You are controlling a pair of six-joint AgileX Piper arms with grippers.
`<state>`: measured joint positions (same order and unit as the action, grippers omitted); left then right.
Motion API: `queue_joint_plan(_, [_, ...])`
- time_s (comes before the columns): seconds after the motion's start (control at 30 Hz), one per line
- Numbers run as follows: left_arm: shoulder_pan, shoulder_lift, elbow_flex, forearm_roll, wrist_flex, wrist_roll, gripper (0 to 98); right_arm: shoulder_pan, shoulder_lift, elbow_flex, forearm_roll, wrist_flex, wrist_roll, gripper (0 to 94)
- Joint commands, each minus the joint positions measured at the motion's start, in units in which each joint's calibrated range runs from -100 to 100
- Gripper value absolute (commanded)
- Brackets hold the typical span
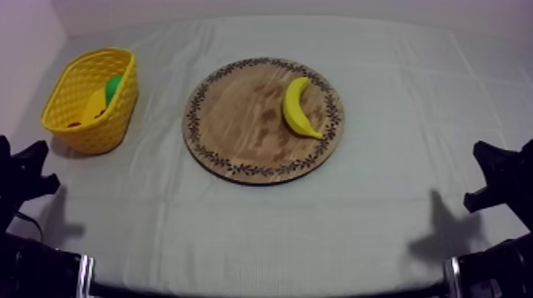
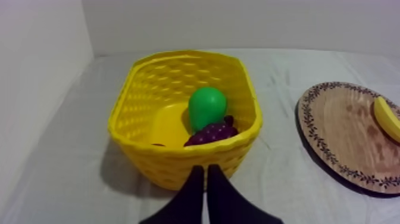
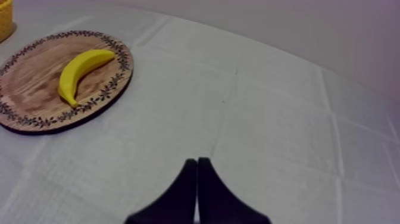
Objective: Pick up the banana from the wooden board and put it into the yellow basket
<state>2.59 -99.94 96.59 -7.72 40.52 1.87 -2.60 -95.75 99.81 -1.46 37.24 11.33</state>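
Note:
A yellow banana (image 1: 299,107) (image 3: 82,70) (image 2: 387,118) lies on the right part of the round wooden board (image 1: 238,127) (image 3: 30,95) (image 2: 345,131) in the table's middle. The yellow basket (image 1: 83,119) (image 2: 178,155) stands at the far left; inside are a green pear (image 2: 206,106), a bunch of purple grapes (image 2: 209,133) and something dark red. My left gripper (image 1: 32,170) (image 2: 205,173) hangs raised at the left, shut on nothing, just in front of the basket. At the right edge sits my right gripper (image 1: 492,174) (image 3: 197,164), shut and empty, well off from the board.
Grey-white cloth (image 1: 262,230) covers the table, with open room in front of the board and to its right. A pale wall (image 2: 36,89) runs close behind the basket on the left.

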Motion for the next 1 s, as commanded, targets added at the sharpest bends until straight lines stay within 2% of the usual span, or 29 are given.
queue_joint_plan(0.0, [0.34, -0.06, 3.07, 5.26, -6.16, -0.53, 0.0, 0.00, 0.00, -0.03, 0.02, -0.06, 0.03, 0.3])
queue_joint_plan(0.53, [0.28, -0.06, 2.42, 5.24, -5.87, -0.46, 0.0, 0.00, 0.00, -0.03, 0.02, -0.06, 0.00, 0.3])
queue_joint_plan(0.67, [0.31, 0.29, 1.52, 4.66, -5.60, -0.13, 0.0, 0.00, 0.00, -0.03, 0.02, -0.06, 0.02, 0.3])
queue_joint_plan(0.97, [0.44, 9.38, -11.39, 4.53, -3.49, 1.41, 0.0, 0.00, 0.00, -0.03, 0.02, -0.06, 0.02, 0.3])
